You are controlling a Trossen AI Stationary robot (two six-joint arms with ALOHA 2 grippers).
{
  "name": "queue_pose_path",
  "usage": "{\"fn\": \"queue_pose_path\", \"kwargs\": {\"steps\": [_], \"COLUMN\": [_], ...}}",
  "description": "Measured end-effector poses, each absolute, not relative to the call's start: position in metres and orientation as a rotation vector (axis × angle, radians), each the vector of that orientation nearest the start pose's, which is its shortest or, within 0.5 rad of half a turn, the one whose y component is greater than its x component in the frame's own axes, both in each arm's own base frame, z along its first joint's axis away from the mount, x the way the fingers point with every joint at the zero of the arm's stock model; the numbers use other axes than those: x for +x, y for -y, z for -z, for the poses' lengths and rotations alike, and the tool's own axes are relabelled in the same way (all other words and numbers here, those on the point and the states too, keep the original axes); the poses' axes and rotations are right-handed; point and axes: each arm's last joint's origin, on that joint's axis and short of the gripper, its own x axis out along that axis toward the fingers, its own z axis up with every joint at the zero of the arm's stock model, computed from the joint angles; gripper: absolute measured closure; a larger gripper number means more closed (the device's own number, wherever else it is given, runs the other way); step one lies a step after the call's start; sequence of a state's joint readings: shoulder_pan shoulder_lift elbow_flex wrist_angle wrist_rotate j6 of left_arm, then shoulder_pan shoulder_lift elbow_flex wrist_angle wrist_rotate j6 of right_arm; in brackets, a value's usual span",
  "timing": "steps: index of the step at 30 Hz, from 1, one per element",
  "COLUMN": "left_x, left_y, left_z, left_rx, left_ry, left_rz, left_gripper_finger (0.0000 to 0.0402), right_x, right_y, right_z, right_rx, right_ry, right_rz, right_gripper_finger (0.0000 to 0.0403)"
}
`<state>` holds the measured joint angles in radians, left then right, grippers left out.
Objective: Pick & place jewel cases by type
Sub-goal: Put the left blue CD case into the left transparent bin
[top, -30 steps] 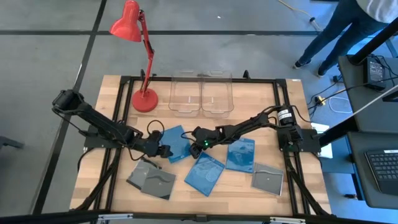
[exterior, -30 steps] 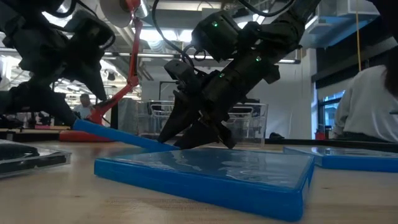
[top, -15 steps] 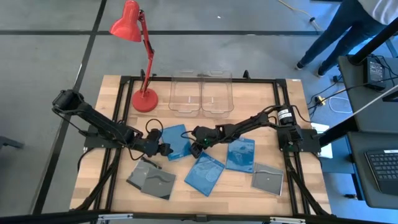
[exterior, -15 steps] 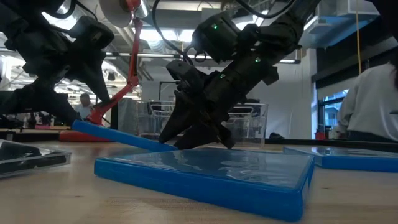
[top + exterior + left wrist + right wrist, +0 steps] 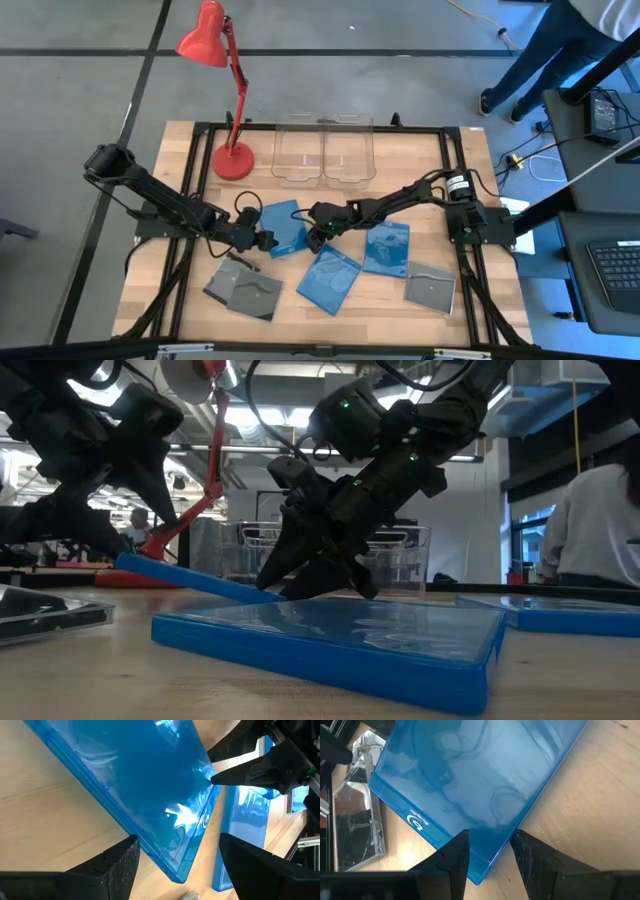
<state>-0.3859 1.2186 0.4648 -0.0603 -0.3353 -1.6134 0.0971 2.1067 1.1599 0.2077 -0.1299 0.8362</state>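
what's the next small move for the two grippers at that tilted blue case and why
Probably close the left gripper on the blue case. The right gripper's fingers are closed on it near one corner, and the low view shows the case tipped up on one edge. The left gripper sits open at the opposite side, so only the right one grips the case. The bins look empty.

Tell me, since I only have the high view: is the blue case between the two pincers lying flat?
Observer: No. The low view shows that blue jewel case tilted, with one edge raised off the table.
Operator: Is the left pincer clamped on it?
Observer: No. In the left wrist view, the left pincer has its fingers wide apart, with a corner of the case between them.
Operator: And the right?
Observer: The right wrist view shows the right pincer clamped on the case's edge.
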Motion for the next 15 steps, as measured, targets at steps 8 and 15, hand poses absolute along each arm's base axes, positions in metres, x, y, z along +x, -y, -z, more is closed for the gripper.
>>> {"fn": "queue_pose_path", "kwargs": {"steps": [8, 15], "left_x": [0.2041, 0.2052], "left_y": [0.0725, 0.0733], "left_z": [-0.1607, -0.1619], "left_rx": [-1.212, -1.222], "left_ry": [-0.587, -0.587], "left_rz": [-0.508, -0.485], "left_gripper_finger": [0.0137, 0.0137], "right_x": [0.4131, 0.4128], "right_y": [-0.0455, -0.0458], "right_z": [-0.1001, -0.0999], "right_rx": [0.796, 0.801], "right_ry": [-0.844, -0.849], "right_rz": [0.046, 0.043], "right_gripper_finger": [0.0248, 0.0248]}}
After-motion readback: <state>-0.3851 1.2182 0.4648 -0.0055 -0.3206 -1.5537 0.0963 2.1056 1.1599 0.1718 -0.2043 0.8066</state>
